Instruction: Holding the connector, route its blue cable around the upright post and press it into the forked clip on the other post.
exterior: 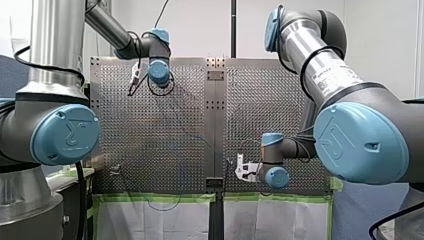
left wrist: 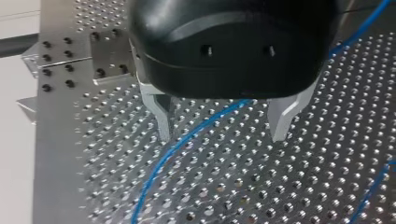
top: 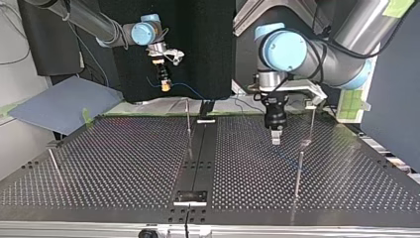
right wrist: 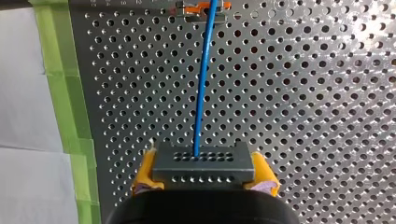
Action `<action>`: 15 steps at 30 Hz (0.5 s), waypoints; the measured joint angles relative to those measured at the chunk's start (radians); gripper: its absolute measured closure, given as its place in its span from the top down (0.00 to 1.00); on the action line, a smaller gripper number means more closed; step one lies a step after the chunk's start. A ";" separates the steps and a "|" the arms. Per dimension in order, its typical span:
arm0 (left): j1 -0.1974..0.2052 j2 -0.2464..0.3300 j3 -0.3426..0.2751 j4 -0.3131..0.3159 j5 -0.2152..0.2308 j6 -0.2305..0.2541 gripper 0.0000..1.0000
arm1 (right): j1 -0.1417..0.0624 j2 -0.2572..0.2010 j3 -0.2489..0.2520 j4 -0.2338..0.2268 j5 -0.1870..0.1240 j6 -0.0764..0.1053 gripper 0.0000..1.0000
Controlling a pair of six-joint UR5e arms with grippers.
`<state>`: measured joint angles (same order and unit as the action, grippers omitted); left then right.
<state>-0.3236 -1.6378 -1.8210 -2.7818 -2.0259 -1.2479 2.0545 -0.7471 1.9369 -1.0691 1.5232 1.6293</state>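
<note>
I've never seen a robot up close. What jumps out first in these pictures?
Two grey arms with blue caps, left and right, lean over a table full of holes. In the right wrist view a bright blue cable runs from a dark connector clamped in the right arm's yellow-padded jaws. The left arm's jaws stand open above that cable.

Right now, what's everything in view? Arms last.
table: one, perforated metal, under both arms.
posts: four visible in the top view, thin metal, upright on the table.
connector: one, dark grey, in my right hand.
blue cable: one as far as shows, blue, from the connector across the table, passing under my left hand.
orange fitting: one, orange, ahead of the connector where the cable leads.
green tape: strips, green, along the table's edge.
left hand: one, black with metal fingers, open above the cable.
right hand: one, yellow pads, shut on the connector.
</note>
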 joint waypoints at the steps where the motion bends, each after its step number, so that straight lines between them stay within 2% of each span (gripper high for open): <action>1: -0.002 -0.004 0.000 0.001 0.001 0.001 1.00 | 0.000 0.000 0.000 -0.001 -0.001 0.000 0.00; 9: -0.021 -0.013 0.027 0.007 0.016 0.005 1.00 | 0.002 0.000 0.000 -0.003 -0.011 0.001 0.00; 15: -0.025 -0.018 0.074 -0.019 0.014 0.003 1.00 | 0.006 0.000 0.000 -0.002 -0.011 0.002 0.00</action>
<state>-0.3489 -1.6554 -1.7470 -2.8005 -2.0122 -1.2446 2.0606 -0.7475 1.9369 -1.0712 1.5117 1.6308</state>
